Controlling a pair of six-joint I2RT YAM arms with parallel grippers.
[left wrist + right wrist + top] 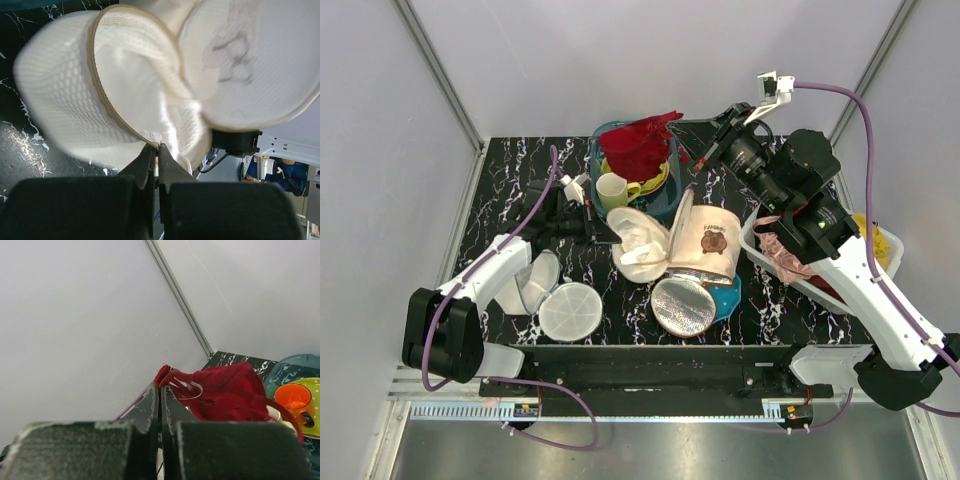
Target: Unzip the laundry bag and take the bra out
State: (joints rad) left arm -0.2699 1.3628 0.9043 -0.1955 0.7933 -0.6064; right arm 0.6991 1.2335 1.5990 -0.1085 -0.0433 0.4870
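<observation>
The white mesh laundry bag [642, 240] lies unzipped and gaping at the table's middle. In the left wrist view [60, 90] its inside looks empty, and its flat face shows a faint dark drawing. My left gripper [611, 236] is shut on the bag's beige zipper rim [158, 146]. My right gripper [680, 124] is shut on one end of the dark red bra [638, 145] and holds it in the air over the teal basin. In the right wrist view the bra [225, 390] hangs from my gripper [160, 385], thin straps showing.
A teal basin [672, 190] holds a yellow-green plate and a cream mug [611, 189]. A cream cylindrical bag [708, 240] with silver-lined lid [683, 306] leans against the laundry bag. Another white round mesh bag [570, 312] lies front left. A white tray [882, 250] with a pink garment [786, 258] stands right.
</observation>
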